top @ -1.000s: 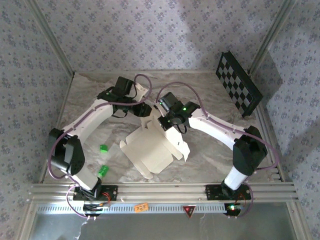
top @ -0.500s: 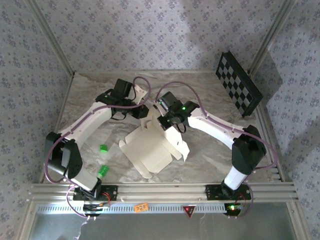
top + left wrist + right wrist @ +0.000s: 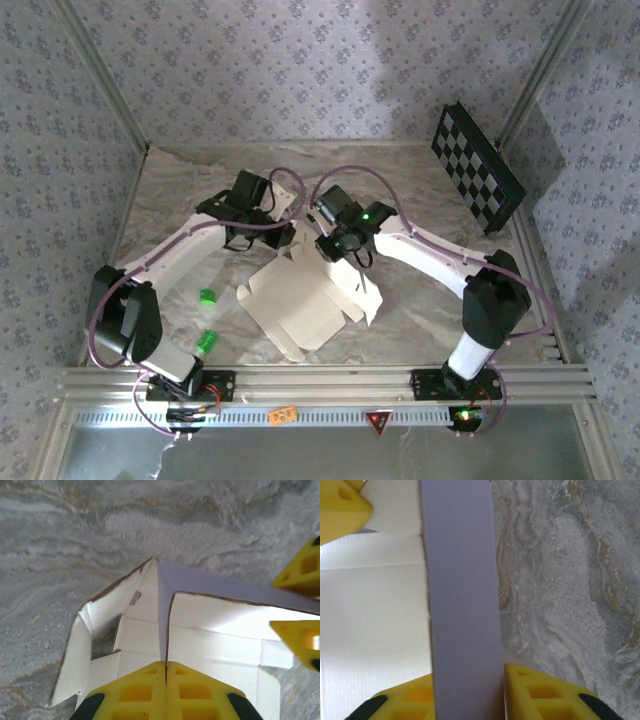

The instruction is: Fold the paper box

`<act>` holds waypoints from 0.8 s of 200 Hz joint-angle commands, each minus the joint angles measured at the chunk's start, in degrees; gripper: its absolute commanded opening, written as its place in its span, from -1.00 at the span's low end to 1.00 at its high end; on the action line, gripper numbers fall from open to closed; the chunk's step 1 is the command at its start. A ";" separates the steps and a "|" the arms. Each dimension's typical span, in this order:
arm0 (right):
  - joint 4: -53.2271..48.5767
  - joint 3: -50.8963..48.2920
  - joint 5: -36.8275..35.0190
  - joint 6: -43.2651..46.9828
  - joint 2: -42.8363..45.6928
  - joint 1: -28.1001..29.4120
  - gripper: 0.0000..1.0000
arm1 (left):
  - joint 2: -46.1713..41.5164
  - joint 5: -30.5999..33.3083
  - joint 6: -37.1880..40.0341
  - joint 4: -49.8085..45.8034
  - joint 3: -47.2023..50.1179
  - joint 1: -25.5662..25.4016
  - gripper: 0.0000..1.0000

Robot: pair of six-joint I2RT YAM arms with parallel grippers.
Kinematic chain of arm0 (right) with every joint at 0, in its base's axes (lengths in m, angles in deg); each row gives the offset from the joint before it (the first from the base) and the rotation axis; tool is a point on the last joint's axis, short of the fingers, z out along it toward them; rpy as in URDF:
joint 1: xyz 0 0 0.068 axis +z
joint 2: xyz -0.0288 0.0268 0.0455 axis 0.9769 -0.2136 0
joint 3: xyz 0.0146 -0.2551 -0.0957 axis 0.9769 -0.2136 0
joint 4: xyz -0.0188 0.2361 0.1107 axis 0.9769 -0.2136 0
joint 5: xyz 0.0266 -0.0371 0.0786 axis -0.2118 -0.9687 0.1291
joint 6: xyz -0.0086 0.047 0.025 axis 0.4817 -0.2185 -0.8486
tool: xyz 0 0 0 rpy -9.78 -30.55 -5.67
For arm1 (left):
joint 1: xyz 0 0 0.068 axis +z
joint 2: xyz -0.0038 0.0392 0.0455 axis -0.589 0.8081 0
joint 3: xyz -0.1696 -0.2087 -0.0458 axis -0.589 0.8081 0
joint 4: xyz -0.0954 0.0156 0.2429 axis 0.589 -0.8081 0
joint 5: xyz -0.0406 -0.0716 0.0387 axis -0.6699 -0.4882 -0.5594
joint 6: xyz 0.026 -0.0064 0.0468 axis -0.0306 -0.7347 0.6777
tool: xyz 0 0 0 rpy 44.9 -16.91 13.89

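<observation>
Cardboard, thin and die-cut, makes up the cream-white and pale lavender paper box (image 3: pixel 305 305). It lies half-formed at the centre of the top view on the grey marbled desk (image 3: pixel 430 300), with its far flaps raised toward both arms.

At the bottom centre of its wrist view, the left hand (image 3: pixel 166 669) is closed flat on an upright wall. The wall's lavender edge runs up from between the yellow pads. The right hand (image 3: pixel 467 692) has its yellow fingers (image 3: pixel 545 697) parted at the bottom of its view, 1 on each side of a lavender strip. That reads to us as open rather than pinching.

We judge the sheet very light and springy, stiff across its panels and weak at the scored creases. Flaps will likely swing back once let go, the whole piece can skid on the smooth desk, and it would dent or tear easily. We would take hold near a flap's free edge, with 1 hand pinning while the other folds.
</observation>
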 commanded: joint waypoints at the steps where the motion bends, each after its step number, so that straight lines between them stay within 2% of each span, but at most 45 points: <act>1: -4.01 3.06 1.05 -0.34 0.83 0.66 -0.22 | -1.63 1.38 -0.14 -1.40 1.86 -0.34 -0.92; 33: -5.56 5.44 2.86 -0.36 2.54 1.17 -0.01 | -2.21 1.46 -0.61 -0.47 3.84 -0.27 -0.92; 59: -5.96 6.67 5.61 -0.71 4.51 1.14 0.05 | -2.88 1.62 -1.02 0.25 5.49 -0.27 -0.92; 90: -4.55 5.64 8.97 -1.56 6.19 0.19 -0.06 | -3.83 1.51 -1.47 1.35 7.24 -0.27 -0.92; 141: -3.71 1.46 14.05 -1.47 2.97 -3.63 -0.07 | -4.70 1.11 -1.92 2.87 9.16 -0.29 -0.92; 160: -2.11 -0.80 16.50 -0.60 2.47 -4.64 -0.15 | -4.89 1.28 -1.78 2.90 9.49 -0.27 -0.91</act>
